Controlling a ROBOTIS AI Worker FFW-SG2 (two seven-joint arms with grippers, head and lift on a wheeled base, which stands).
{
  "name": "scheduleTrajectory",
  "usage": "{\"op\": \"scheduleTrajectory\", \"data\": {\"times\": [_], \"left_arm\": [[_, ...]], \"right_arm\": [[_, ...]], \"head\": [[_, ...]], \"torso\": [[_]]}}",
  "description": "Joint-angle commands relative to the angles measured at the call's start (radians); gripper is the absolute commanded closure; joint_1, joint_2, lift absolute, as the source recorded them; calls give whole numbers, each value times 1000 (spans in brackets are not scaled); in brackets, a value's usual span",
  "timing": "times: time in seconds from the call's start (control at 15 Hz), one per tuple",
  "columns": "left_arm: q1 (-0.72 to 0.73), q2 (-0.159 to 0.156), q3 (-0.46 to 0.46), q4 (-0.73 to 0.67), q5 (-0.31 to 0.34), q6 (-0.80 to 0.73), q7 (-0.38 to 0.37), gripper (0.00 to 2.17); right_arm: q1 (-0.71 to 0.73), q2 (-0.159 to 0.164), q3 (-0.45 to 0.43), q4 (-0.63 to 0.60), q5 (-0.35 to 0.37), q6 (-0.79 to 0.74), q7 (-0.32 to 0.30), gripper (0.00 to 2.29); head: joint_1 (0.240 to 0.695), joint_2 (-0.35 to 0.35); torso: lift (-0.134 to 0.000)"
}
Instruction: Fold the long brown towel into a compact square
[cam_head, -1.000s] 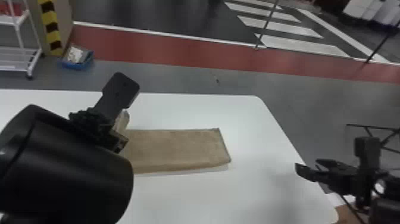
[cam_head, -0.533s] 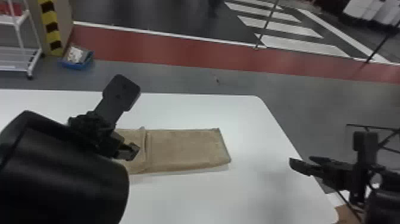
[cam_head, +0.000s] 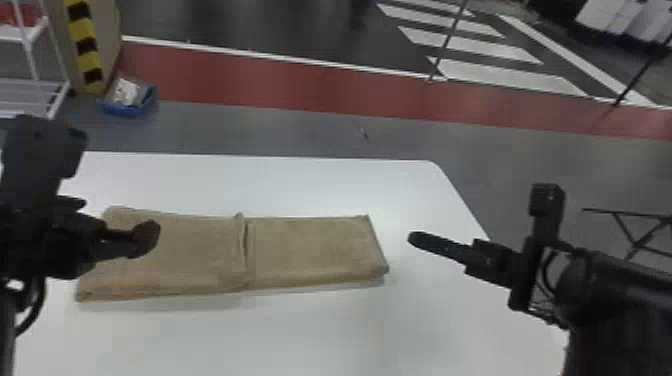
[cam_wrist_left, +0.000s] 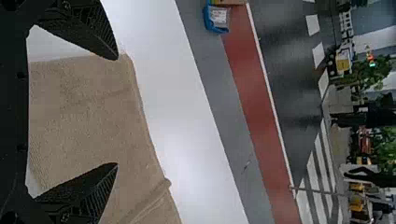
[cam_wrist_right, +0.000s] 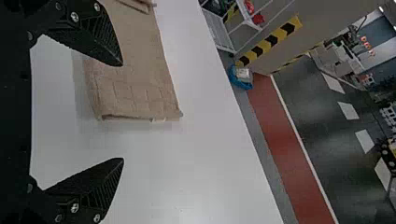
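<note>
The brown towel (cam_head: 305, 252) is lying flat on the white worktop (cam_head: 310, 340), its long axis running left to right across the robot's front. A crosswise edge (cam_head: 242, 250) is dividing it near the middle, the left part sitting higher than the right. The left gripper (cam_wrist_left: 116, 111) is hovering over the left part, its jaws standing wide apart and holding nothing. The right gripper (cam_wrist_right: 123, 112) is waiting just off the right end (cam_head: 372, 250), its jaws also standing well open and empty; from there the towel is stretching away leftward. The left arm is being recorded as nearer to the towel overall, the right arm as nearer to the free right end. The towel is still needing shortening along its length, in this judgement, so the coming move is probably turning on bringing one end inward over the other.
</note>
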Motion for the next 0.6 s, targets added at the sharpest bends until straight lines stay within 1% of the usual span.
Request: {"op": "scheduleTrajectory", "data": {"times": [0.0, 0.07, 0.13, 0.2, 0.27, 0.4, 0.47, 0.53], "left_arm": [[74, 11, 152, -30, 96, -85, -9, 87], [109, 19, 212, -36, 133, -131, -16, 90], [139, 20, 264, -39, 157, -173, -33, 90], [161, 29, 304, -40, 174, -216, -41, 90], [178, 34, 344, -40, 205, -241, -46, 90], [207, 37, 406, -39, 255, -302, -52, 90], [218, 40, 433, -37, 280, -324, -55, 90], [225, 40, 445, -36, 291, -336, -56, 90]], "right_arm": [[-51, 53, 116, -6, 8, 76, -38, 181], [-62, 60, 172, -8, 12, 81, -69, 181], [-70, 60, 225, -6, 13, 79, -94, 181], [-74, 60, 266, -3, 12, 79, -118, 181], [-77, 60, 307, 9, 5, 67, -150, 181], [-87, 60, 364, 48, -2, 51, -196, 188], [-94, 60, 386, 74, -5, 45, -204, 198], [-102, 60, 403, 101, -4, 36, -218, 218]], "head": [[695, -231], [695, -191], [695, -143], [695, -105], [695, -33], [695, 25], [695, 51], [695, 72]], "torso": [[-125], [-125], [-125], [-125], [-125], [-125], [-125], [-125]]}}
